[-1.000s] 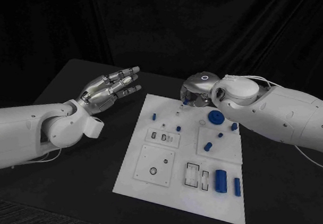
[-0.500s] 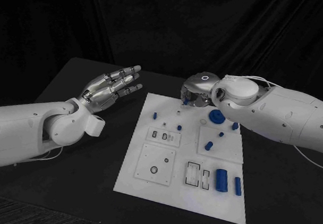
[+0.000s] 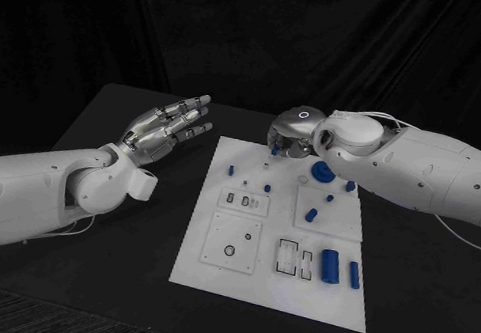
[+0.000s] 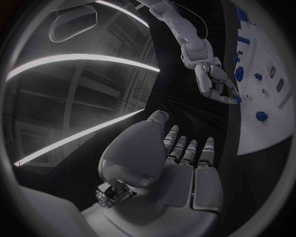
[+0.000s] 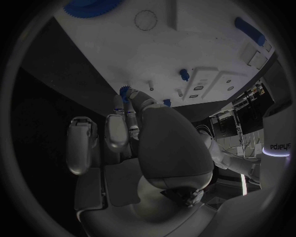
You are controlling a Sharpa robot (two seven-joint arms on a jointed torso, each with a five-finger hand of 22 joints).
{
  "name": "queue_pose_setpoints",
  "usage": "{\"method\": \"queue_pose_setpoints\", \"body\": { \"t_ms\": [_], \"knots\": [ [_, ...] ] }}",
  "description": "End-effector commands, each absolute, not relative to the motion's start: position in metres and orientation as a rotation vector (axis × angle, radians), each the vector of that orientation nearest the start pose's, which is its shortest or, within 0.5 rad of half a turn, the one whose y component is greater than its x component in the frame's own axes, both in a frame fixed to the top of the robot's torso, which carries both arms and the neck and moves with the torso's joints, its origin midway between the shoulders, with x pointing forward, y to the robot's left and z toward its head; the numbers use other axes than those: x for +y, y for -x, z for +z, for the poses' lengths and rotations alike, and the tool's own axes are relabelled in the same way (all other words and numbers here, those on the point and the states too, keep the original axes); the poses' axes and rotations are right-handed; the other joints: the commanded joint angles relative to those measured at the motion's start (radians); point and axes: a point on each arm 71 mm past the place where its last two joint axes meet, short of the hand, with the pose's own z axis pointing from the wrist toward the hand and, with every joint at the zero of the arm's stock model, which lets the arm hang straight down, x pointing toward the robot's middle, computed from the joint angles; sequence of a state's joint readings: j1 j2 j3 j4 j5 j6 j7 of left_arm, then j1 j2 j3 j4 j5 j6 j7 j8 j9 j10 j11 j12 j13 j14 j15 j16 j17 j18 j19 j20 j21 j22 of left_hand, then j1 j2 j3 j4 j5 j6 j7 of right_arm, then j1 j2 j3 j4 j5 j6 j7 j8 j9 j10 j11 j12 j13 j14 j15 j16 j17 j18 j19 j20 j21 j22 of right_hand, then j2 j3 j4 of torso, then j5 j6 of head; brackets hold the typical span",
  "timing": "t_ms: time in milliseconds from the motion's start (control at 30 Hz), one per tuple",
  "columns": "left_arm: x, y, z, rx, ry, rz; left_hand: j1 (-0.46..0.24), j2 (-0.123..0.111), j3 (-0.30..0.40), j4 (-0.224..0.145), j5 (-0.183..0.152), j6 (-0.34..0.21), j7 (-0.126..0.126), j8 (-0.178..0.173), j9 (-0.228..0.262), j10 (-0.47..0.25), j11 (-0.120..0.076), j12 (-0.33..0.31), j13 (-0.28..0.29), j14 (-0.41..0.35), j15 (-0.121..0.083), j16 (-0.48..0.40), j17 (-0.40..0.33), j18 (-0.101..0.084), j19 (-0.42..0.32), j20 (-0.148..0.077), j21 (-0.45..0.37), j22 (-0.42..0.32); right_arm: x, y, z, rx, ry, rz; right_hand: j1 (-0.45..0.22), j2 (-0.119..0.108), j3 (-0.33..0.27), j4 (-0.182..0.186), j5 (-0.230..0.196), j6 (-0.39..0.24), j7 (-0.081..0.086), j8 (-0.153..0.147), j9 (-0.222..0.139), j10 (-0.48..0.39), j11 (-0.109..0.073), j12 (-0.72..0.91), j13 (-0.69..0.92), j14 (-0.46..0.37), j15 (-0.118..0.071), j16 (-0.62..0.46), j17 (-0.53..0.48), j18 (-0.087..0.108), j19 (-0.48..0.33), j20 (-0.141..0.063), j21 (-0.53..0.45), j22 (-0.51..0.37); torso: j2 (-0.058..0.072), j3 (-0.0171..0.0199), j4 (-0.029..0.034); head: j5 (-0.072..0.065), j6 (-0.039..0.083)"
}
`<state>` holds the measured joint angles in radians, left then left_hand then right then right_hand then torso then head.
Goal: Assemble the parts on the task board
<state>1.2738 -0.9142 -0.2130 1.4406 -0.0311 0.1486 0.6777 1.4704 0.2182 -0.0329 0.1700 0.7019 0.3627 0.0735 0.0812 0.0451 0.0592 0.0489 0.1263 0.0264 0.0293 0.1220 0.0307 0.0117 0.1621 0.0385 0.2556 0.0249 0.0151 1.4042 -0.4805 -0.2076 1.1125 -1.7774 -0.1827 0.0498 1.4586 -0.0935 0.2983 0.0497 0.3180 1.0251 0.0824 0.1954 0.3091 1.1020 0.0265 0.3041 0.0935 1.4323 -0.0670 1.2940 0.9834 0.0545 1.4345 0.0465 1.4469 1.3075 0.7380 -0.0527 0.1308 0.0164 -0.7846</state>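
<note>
The white task board (image 3: 270, 284) lies in the middle of the black counter (image 3: 105, 273), its long sides running from the near edge toward the far edge.

The right hand (image 3: 293, 136) hangs over the board's far edge with its fingers curled downward. In the right wrist view a small blue toothed part (image 5: 126, 92) sits at the fingertips (image 5: 131, 100), pinched there as far as the picture lets me judge, just above the board's surface.

The left hand (image 3: 166, 128) is raised above the counter off the board's left side, palm flat, fingers straight and spread, holding nothing and touching nothing.

On the board, a blue gear (image 3: 322, 173) stands near the far right corner, close beside the right hand. A small blue peg (image 3: 230, 171) stands near the far left side, with another peg (image 3: 267, 189) a little toward the middle. A short blue cylinder (image 3: 311, 216) lies on the right half, about midway along the board. Near the right near corner a thick blue cylinder (image 3: 330, 263) and a thinner blue rod (image 3: 354, 275) lie side by side, apart from each other, both pointing along the board's length. A round hole (image 3: 229, 252) shows in the square plate on the left near part of the board.
</note>
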Motion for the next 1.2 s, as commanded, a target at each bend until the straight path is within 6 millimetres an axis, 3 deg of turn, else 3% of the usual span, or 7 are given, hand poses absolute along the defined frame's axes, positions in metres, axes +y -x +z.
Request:
{"method": "queue_pose_setpoints", "body": {
  "t_ms": [33,467,633,767,933,1000,1200],
  "knots": [
    [0.252,-0.479,-0.180,1.346,0.835,-1.982,-0.011,0.003,0.010,-0.001,0.004,0.009,0.004,0.002,0.001,0.002,0.006,0.005,0.001,0.001,0.008,0.005,0.001,0.020,0.006,0.005,0.003,0.002,-0.119,-0.559,-0.159,1.563,0.765,0.391,-0.006,-0.004,0.007,-0.001,-0.006,-0.012,-0.001,-0.008,0.001,0.003,0.004,-0.009,-0.002,0.001,0.004,-0.005,-0.001,0.000,-0.004,0.002,-0.006,0.066,0.001,0.0004,-0.0004,-0.002,0.002],
    [0.250,-0.480,-0.180,1.351,0.834,-1.991,-0.011,0.003,0.015,-0.003,0.004,0.018,0.009,0.005,0.002,0.004,0.010,0.007,0.001,0.004,0.009,0.007,0.002,0.020,0.009,0.007,0.005,0.002,-0.117,-0.560,-0.168,1.595,0.765,0.381,-0.008,-0.007,0.020,-0.004,-0.009,-0.028,0.001,-0.025,-0.002,-0.007,0.009,-0.032,-0.005,-0.005,0.008,-0.011,-0.009,0.002,-0.011,0.006,-0.013,0.060,0.000,0.0005,-0.0030,0.007,-0.003],
    [0.250,-0.480,-0.180,1.351,0.834,-1.990,-0.011,0.003,0.016,-0.004,0.004,0.019,0.010,0.006,0.002,0.004,0.011,0.007,0.001,0.004,0.009,0.008,0.002,0.020,0.010,0.007,0.005,0.003,-0.116,-0.561,-0.169,1.593,0.762,0.380,-0.014,-0.009,0.027,-0.002,-0.016,-0.044,-0.001,-0.039,-0.005,-0.021,0.010,-0.048,-0.007,-0.010,0.010,-0.015,-0.015,0.004,-0.017,0.008,-0.019,0.054,-0.001,-0.0002,-0.0009,0.007,-0.006],
    [0.251,-0.480,-0.181,1.351,0.835,-1.988,-0.012,0.003,0.018,-0.004,0.004,0.020,0.010,0.006,0.003,0.005,0.013,0.009,0.001,0.005,0.010,0.009,0.002,0.020,0.010,0.008,0.006,0.003,-0.117,-0.561,-0.170,1.596,0.761,0.378,-0.020,-0.012,0.032,0.000,-0.025,-0.062,-0.014,-0.052,-0.008,-0.032,0.015,-0.060,-0.008,-0.014,0.014,-0.019,-0.019,0.005,-0.022,0.011,-0.024,0.049,0.000,0.0000,-0.0026,0.008,-0.006],
    [0.252,-0.481,-0.181,1.352,0.835,-1.985,-0.012,0.003,0.019,-0.004,0.004,0.019,0.011,0.006,0.002,0.005,0.013,0.008,0.001,0.005,0.010,0.009,0.003,0.020,0.010,0.008,0.006,0.003,-0.118,-0.561,-0.171,1.605,0.755,0.367,-0.040,-0.035,0.037,0.008,-0.077,-0.180,-0.059,-0.126,-0.044,-0.153,0.033,-0.135,-0.027,-0.033,0.028,-0.037,-0.048,0.013,-0.045,0.024,-0.049,0.025,0.000,0.0008,0.0009,0.004,-0.006],
    [0.252,-0.481,-0.181,1.352,0.835,-1.985,-0.012,0.003,0.019,-0.004,0.004,0.019,0.011,0.006,0.002,0.005,0.013,0.008,0.001,0.005,0.010,0.009,0.003,0.020,0.010,0.008,0.006,0.003,-0.120,-0.562,-0.170,1.600,0.747,0.363,-0.043,-0.036,0.025,0.004,-0.092,-0.233,-0.079,-0.133,-0.064,-0.210,0.038,-0.163,-0.026,-0.048,0.033,-0.049,-0.068,0.018,-0.060,0.029,-0.066,0.009,0.000,0.0003,0.0005,0.005,-0.010],
    [0.254,-0.481,-0.181,1.352,0.838,-1.980,-0.012,0.003,0.019,-0.004,0.004,0.019,0.011,0.006,0.002,0.005,0.013,0.008,0.001,0.005,0.010,0.009,0.003,0.020,0.010,0.008,0.006,0.003,-0.130,-0.561,-0.164,1.535,0.713,0.371,-0.042,-0.031,-0.007,-0.006,-0.102,-0.282,-0.080,-0.132,-0.090,-0.266,0.038,-0.176,-0.022,-0.067,0.036,-0.068,-0.098,0.025,-0.080,0.034,-0.091,-0.013,0.000,-0.0011,-0.0021,0.011,-0.009]
  ]
}}
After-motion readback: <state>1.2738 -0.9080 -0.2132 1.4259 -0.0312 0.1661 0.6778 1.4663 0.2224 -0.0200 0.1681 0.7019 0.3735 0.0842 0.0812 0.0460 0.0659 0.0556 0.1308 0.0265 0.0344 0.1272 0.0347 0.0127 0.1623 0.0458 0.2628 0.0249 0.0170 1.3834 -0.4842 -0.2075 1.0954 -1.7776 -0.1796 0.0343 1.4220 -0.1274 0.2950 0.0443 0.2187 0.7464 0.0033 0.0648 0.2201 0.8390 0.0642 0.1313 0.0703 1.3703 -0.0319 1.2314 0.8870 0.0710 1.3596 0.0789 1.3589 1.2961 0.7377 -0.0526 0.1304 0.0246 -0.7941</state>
